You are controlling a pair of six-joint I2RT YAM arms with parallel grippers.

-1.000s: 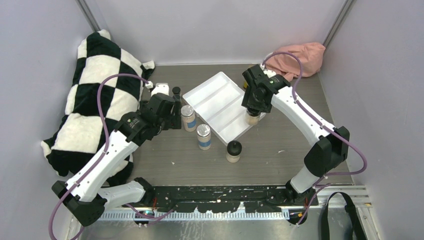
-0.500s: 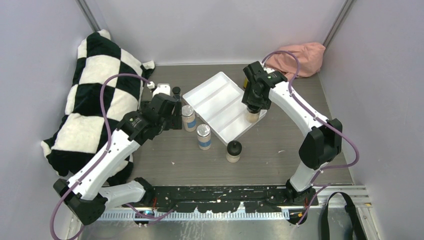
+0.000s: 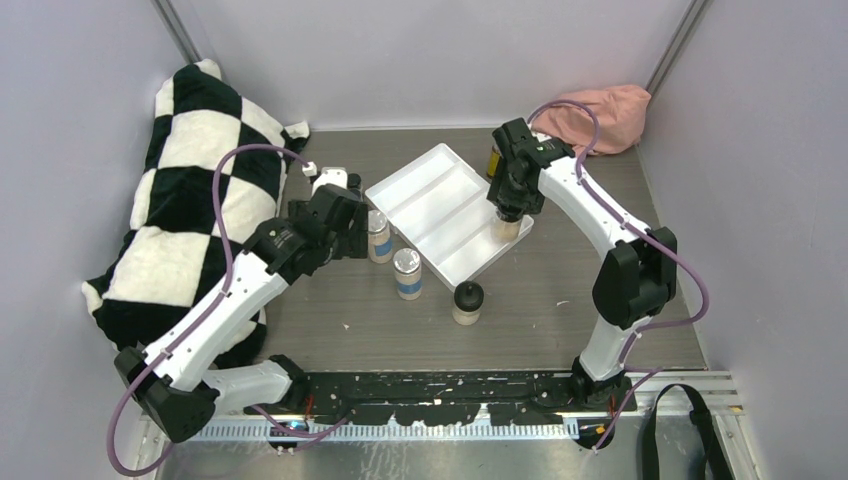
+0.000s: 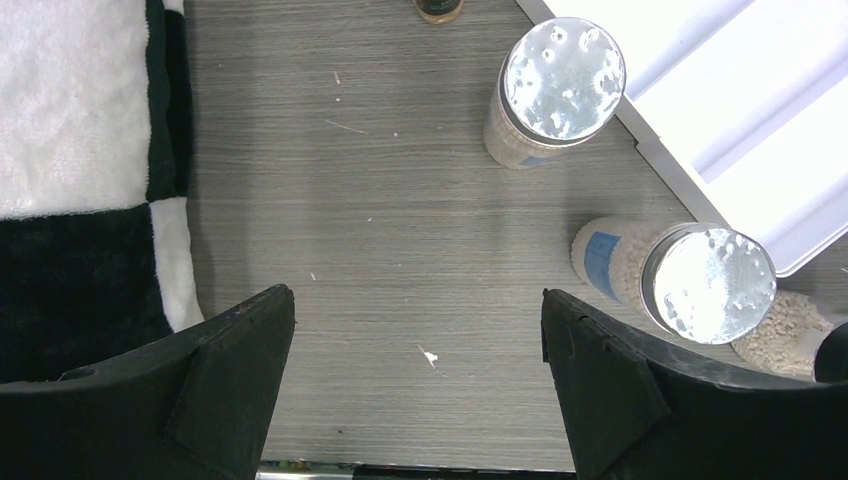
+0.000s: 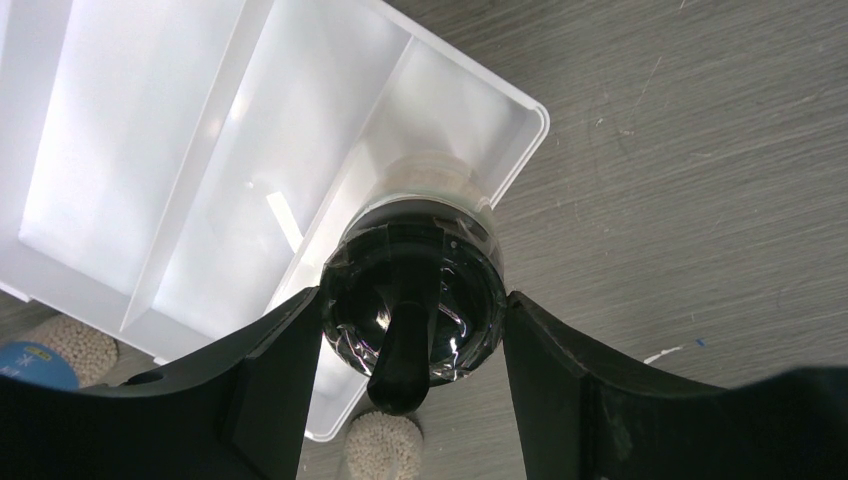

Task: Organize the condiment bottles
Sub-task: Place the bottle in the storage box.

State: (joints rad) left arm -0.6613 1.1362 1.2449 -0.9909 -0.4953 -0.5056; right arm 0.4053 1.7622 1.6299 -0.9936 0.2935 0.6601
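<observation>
**Change in state.** Over the last second the right arm drew in toward the white divided plastic tray (image 3: 425, 200). It held the tan, black-capped jar (image 5: 440, 270) over the tray's right corner compartment. The right gripper (image 5: 412, 340) remained half closed, with both fingers pressed against the jar's cap. The left arm advanced slightly toward the tray's left side. The left gripper (image 4: 415, 300) stayed spread wide and held nothing, above bare table left of the tray.

**Meaning for the task.** In my judgement the first placement was nearly complete and only the release was outstanding. The rest of the sorting had not yet begun:
- Two silver-lidded, blue-labelled jars (image 3: 378, 236) (image 3: 407, 274) stood on the table just beside the tray's left edge.
- A second tan, black-capped jar (image 3: 467, 302) stood off the tray's near corner.

**Limits of view.**
- The cap and fingers hid the held jar's base, so it could not be determined whether it rested on the tray floor.
- A slim amber bottle (image 3: 493, 158) behind the tray's far right side was mostly hidden by the right arm.
- A small bottle (image 4: 438, 8) was cut off at the upper edge of the left wrist view, and its type was unclear.
</observation>
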